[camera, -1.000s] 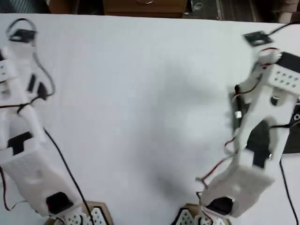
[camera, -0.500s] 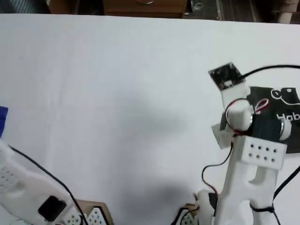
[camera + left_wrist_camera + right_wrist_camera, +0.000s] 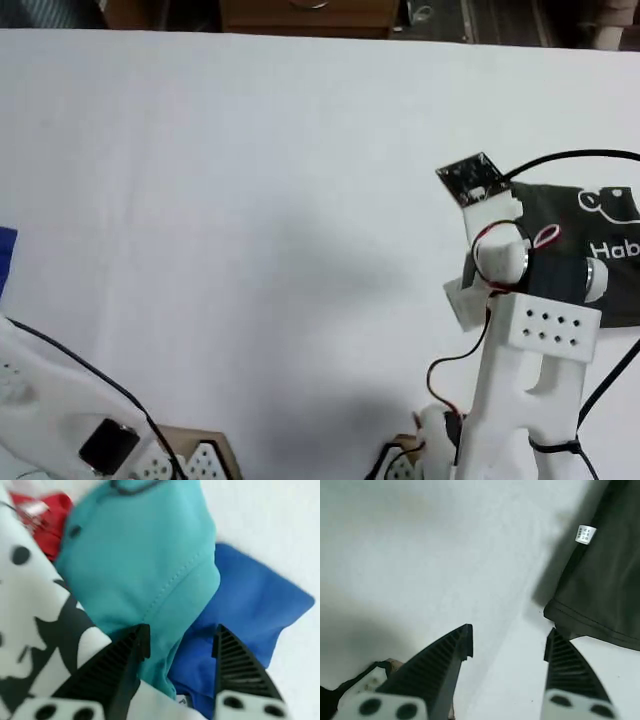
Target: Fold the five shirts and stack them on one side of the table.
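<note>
A black shirt (image 3: 590, 255) with white print lies at the table's right edge, and the right arm (image 3: 530, 330) stands over its near left part. In the right wrist view my right gripper (image 3: 507, 645) is open above bare white table, with the black shirt's hem (image 3: 600, 580) just beside one finger. My left gripper (image 3: 180, 645) is open over a heap of shirts: a teal one (image 3: 145, 555) on top, a blue one (image 3: 250, 610) under it, a red one (image 3: 47, 520) and a white one with black pattern (image 3: 35, 615). Nothing is held.
The left arm (image 3: 60, 430) sits at the near left corner in the high view, with a strip of blue cloth (image 3: 5, 262) at the left edge. The white tablecloth (image 3: 260, 200) spreads across the middle and far side. Arm bases (image 3: 190, 460) stand at the near edge.
The left arm has pulled back from the table's left side to the near left corner. The right arm has drawn in from the right edge, uncovering the black shirt.
</note>
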`<state>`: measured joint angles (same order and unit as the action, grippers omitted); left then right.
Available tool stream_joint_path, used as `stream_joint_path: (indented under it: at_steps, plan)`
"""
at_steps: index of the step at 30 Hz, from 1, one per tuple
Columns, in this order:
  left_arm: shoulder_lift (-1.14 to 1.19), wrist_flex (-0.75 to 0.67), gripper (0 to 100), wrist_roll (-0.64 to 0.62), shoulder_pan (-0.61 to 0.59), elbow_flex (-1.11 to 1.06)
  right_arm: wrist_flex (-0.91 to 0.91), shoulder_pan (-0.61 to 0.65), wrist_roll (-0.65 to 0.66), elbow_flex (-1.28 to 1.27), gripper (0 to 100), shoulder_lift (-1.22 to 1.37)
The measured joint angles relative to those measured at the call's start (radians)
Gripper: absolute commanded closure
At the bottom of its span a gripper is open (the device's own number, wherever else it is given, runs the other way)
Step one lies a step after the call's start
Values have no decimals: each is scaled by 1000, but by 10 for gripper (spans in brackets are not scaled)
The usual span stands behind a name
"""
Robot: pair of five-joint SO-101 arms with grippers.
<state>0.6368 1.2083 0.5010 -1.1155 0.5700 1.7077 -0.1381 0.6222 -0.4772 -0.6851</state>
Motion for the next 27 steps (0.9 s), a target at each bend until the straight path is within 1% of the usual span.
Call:
stream_joint_path:
  at_steps: [4,6,9,12,19,24,27]
  plan:
    - [72,83,771,-3,0,2,0,0,0,0,760,0]
    - [87,101,771,-5,2,2,-6,0,2,0,761,0]
    - [94,118,771,-5,9,3,-37,0,34,0,761,0]
    - [94,169,771,-8,34,8,-49,0,54,0,761,0]
    - [92,376,771,-32,58,207,-72,0,54,0,761,0]
    - [92,422,771,-32,51,319,-84,0,54,0,761,0]
    - [92,445,771,-38,-11,410,-84,0,54,0,761,0]
